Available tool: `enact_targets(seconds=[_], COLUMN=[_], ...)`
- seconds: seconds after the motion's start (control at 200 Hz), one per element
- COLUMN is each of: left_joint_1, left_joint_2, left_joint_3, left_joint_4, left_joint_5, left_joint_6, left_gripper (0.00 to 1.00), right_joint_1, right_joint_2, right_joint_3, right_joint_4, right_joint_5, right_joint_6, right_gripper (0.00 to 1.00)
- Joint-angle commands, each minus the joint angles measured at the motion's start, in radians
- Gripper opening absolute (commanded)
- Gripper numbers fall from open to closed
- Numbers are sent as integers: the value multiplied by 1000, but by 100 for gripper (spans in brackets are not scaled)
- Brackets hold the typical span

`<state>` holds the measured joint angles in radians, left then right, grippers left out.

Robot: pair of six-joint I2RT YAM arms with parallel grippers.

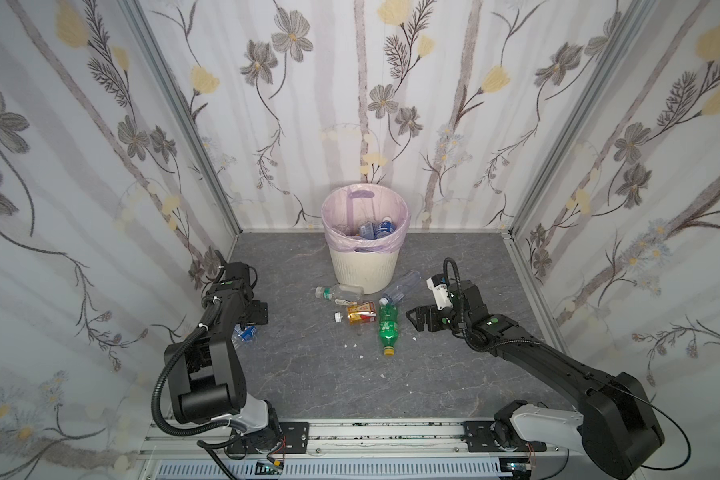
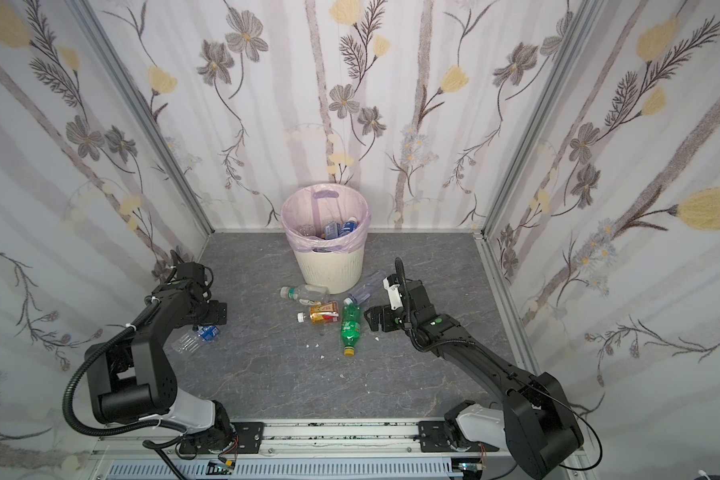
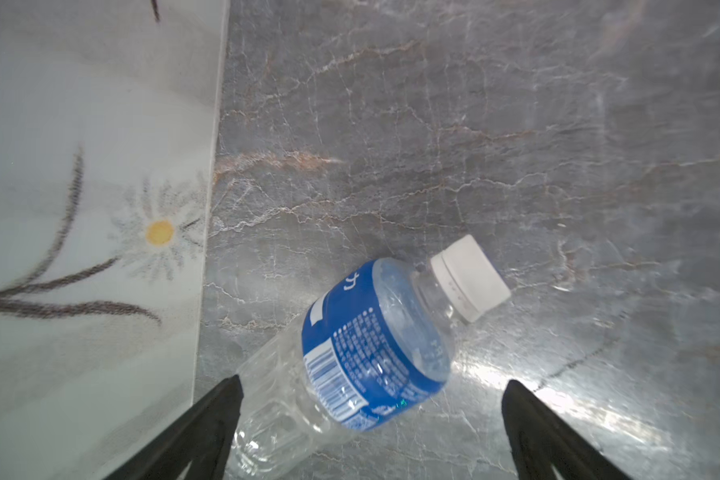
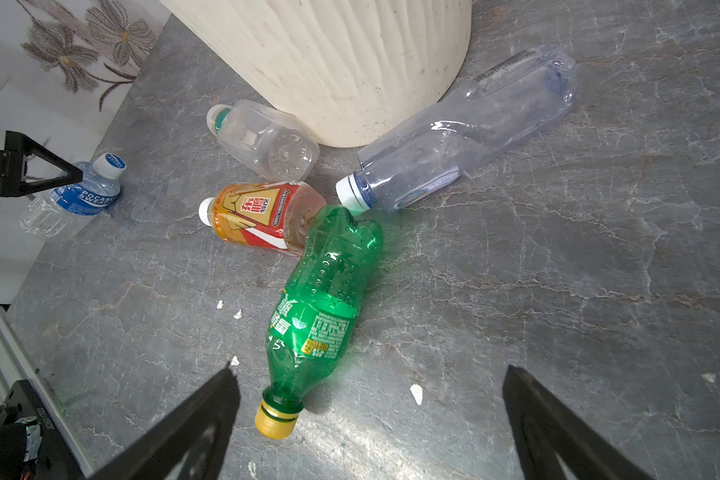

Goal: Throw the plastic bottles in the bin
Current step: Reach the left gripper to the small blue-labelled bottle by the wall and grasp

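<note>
Both grippers I see spread wide, holding nothing: left gripper (image 3: 373, 378) by blue-label bottle (image 3: 375, 340), right gripper (image 4: 369, 366) by green bottle (image 4: 329, 291)

Bottles (image 1: 360, 312) before and inside bin (image 1: 364, 270)

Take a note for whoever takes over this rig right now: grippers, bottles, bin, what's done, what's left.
Left gripper: open, over the blue-label bottle by the left wall.
Right gripper: open, empty, near the green bottle.
Done: several bottles in the bin.
To do: five on the floor, those two plus the orange-label bottle, the clear bottle and the bluish bottle, by the bin.
</note>
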<state>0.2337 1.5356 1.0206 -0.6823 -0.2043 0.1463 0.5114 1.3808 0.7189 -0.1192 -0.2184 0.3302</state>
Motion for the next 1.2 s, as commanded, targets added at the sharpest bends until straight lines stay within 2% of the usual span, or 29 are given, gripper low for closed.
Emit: enact_targets(seconds=[0.0,0.175,0.38,0.64,0.854,1.084,1.194], left_joint_1=[5,16,17,18,15,-8,-50], left_joint_2=[17,40,97,134,131,26,-55], left_joint_3=[-2,-38,-47,-65,-69,-79,-75], left_joint_4=[31,84,103,108,114,138,156], left_joint_5=[42,28,67,142,202,276,281], left_joint_6=[-25,-27,-30,-57,-76,-79,-74], left_gripper=[98,98,97,82,60,54,52], right_joint_1=[-9,-25,-30,-38,-40,-43,-52], right_joint_2=[-5,-17,-34,-41,-40,-16,-4], right_joint_3=[-11,-30,-44,-39,-42,-38,-36], right_joint_4=[59,67,69,61,53,52,51], right_joint_5=[-29,-42,-46,-46,-25,11,29], right_joint_6=[-28,-31,-28,-25,-14,7,18], right_gripper=[100,100,100,100,99,99,99])
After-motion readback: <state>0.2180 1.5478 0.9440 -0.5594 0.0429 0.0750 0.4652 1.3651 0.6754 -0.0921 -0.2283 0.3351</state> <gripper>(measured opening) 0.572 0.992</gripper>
